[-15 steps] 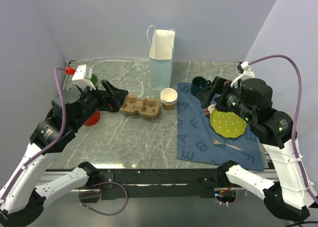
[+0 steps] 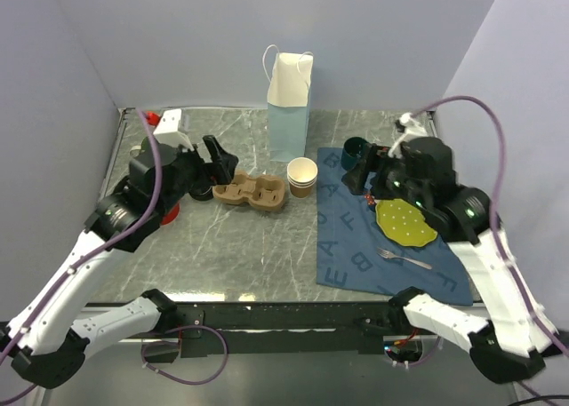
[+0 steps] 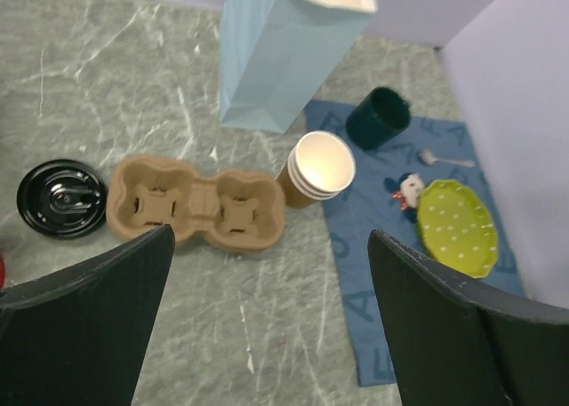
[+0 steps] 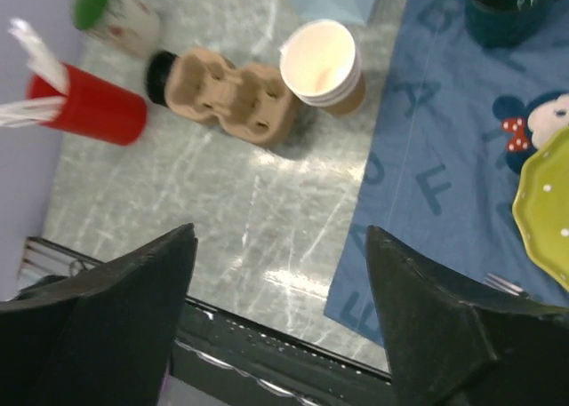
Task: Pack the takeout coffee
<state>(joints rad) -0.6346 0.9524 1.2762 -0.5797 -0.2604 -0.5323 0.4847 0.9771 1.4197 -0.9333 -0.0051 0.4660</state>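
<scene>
The takeout coffee cup [image 2: 302, 177] is standing upright and open-topped on the table [image 2: 258, 246], toward the far edge and near its middle. It is sitting just in front of the pale blue paper bag [image 2: 289, 104] and just beside the left edge of the blue lettered mat [image 2: 356, 246]. Several rolled rims are showing under its lip, as if cups are nested. Its black lid [image 3: 60, 198] is lying flat on the table, apart from the cup, just beside the left end of the brown pulp cup carrier [image 2: 252, 193]. The carrier is lying between lid and cup, and its wells are holding nothing.

The left gripper [image 2: 218, 162] is hovering over the lid and the carrier's left end, its fingers [image 3: 89, 326] spread wide and gripping nothing. The right gripper [image 2: 369, 171] is hanging above the far part of the mat, beside the dark green mug [image 2: 357, 151], its fingers [image 4: 444, 335] also parted wide and carrying nothing.

A yellow-green plate [image 2: 404, 222] and a fork [image 2: 404, 260] are resting on the mat, and a red cup [image 4: 87, 115] is standing near the table's left edge.
</scene>
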